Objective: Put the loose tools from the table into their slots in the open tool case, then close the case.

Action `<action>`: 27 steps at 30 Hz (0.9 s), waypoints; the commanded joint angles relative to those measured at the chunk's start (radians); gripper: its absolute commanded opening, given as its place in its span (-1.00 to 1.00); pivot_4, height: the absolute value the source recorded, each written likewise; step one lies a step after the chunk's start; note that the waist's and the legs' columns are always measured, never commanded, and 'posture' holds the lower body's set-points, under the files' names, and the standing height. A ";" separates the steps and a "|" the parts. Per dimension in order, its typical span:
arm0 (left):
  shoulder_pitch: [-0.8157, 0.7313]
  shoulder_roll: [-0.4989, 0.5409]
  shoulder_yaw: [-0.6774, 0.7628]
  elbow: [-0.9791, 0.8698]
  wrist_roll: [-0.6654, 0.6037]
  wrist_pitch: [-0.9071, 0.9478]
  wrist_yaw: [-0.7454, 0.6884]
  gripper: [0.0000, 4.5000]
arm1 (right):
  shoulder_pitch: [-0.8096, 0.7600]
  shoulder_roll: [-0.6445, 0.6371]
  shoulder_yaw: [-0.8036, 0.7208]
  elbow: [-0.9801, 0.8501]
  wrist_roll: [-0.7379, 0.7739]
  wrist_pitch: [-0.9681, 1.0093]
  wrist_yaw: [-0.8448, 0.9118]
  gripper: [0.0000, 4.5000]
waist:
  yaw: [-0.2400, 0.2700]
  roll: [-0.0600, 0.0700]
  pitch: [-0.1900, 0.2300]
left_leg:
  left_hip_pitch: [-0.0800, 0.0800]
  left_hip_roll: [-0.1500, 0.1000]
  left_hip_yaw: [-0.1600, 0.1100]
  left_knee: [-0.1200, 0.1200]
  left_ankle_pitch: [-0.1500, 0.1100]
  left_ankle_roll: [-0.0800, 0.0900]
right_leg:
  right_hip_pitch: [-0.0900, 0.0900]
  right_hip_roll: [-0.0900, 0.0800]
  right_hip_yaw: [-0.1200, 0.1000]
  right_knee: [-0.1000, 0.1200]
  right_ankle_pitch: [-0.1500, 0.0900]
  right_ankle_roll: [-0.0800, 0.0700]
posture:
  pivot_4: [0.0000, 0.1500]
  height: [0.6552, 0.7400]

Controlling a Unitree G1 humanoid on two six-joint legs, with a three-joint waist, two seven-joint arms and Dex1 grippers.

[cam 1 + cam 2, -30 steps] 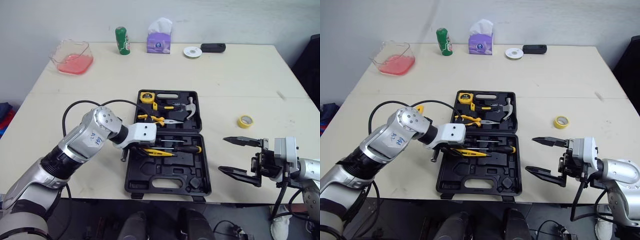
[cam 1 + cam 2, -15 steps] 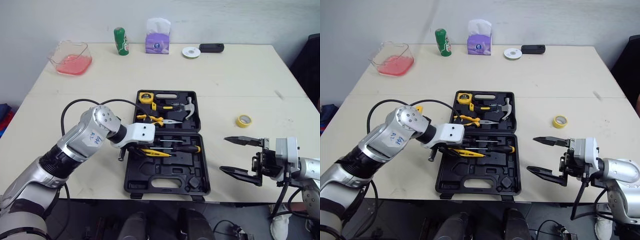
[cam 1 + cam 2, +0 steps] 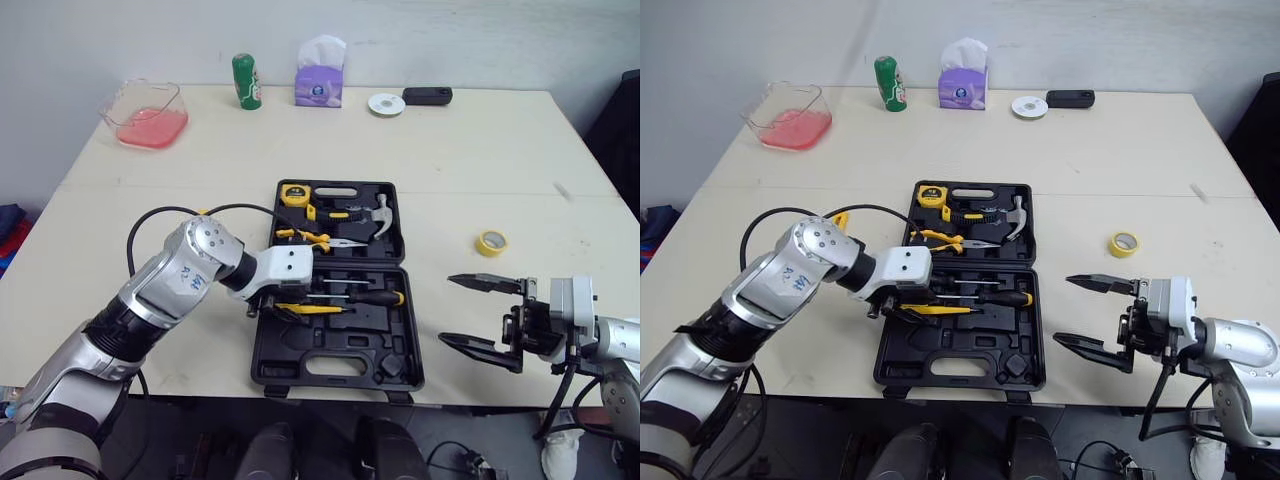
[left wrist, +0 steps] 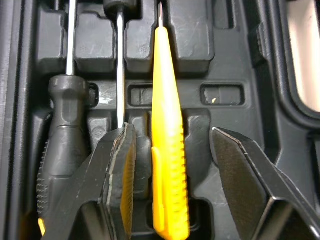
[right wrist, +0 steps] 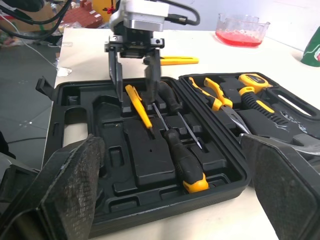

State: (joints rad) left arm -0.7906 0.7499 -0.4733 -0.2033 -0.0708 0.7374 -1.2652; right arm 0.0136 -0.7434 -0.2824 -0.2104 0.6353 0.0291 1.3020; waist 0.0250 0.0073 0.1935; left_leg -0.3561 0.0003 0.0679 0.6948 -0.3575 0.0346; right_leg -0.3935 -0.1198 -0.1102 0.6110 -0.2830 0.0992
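Currently your left gripper [image 4: 172, 134] straddles, fingers apart, the slim yellow plastic-handled tool [image 4: 165, 90] lying in a slot of the open black plastic tool case [image 3: 335, 372]. It looks light, stiff, slick: take its ribbed mid-handle. Your right gripper [image 3: 447, 309] hangs wide apart nearby.

Soft, even light is falling from overhead across the pale table [image 3: 470, 150], making it bright and leaving just faint, short shadows hugging the green can [image 3: 245, 80] and the tissue box [image 3: 319, 75]. The black tool case [image 3: 300, 345] is soaking up most of that light, with its slots sitting dark. The hammer head [image 3: 383, 210] is catching a small gleam, and the yellow tool [image 4: 167, 165] is glowing vividly up close.
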 commanded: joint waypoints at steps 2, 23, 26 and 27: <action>0.017 -0.026 0.138 -0.056 -0.104 -0.002 0.018 0.17 | -0.015 -0.008 -0.009 -0.022 0.009 0.005 -0.008 1.00 | 0.000 0.000 0.000 | 0.000 0.000 0.000 0.000 0.000 0.000 | 0.000 0.000 0.000 0.000 0.000 0.000 | 1.00 1.00; 0.365 -0.026 0.266 0.020 -0.107 -0.508 0.055 -0.98 | -0.023 -0.015 -0.011 -0.029 0.001 0.044 -0.027 1.00 | -0.001 0.000 0.000 | -0.001 0.000 0.000 0.002 -0.003 0.001 | 0.000 -0.007 -0.002 0.000 0.000 0.000 | 1.00 1.00; 0.355 -0.044 0.243 0.030 -0.086 -0.497 0.080 -0.98 | -0.022 -0.011 -0.010 -0.031 -0.002 0.043 -0.030 1.00 | 0.000 0.000 0.000 | -0.001 -0.001 0.000 0.002 -0.002 0.001 | 0.000 -0.007 -0.003 0.000 0.000 0.000 | 1.00 1.00; 0.350 -0.049 0.237 0.031 -0.083 -0.496 0.083 -0.98 | -0.021 -0.011 -0.009 -0.033 -0.003 0.043 -0.031 1.00 | 0.000 0.000 0.000 | -0.001 -0.001 0.000 0.002 -0.002 0.001 | 0.000 -0.006 -0.003 0.000 0.000 0.000 | 1.00 1.00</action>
State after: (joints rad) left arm -0.4279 0.7027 -0.2362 -0.1697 -0.1602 0.2403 -1.1927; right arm -0.0100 -0.7470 -0.2793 -0.2113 0.6235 0.0786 1.2726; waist 0.0245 0.0074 0.1935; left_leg -0.3566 -0.0003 0.0677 0.6969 -0.3600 0.0352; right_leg -0.3933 -0.1260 -0.1137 0.6113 -0.2829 0.0995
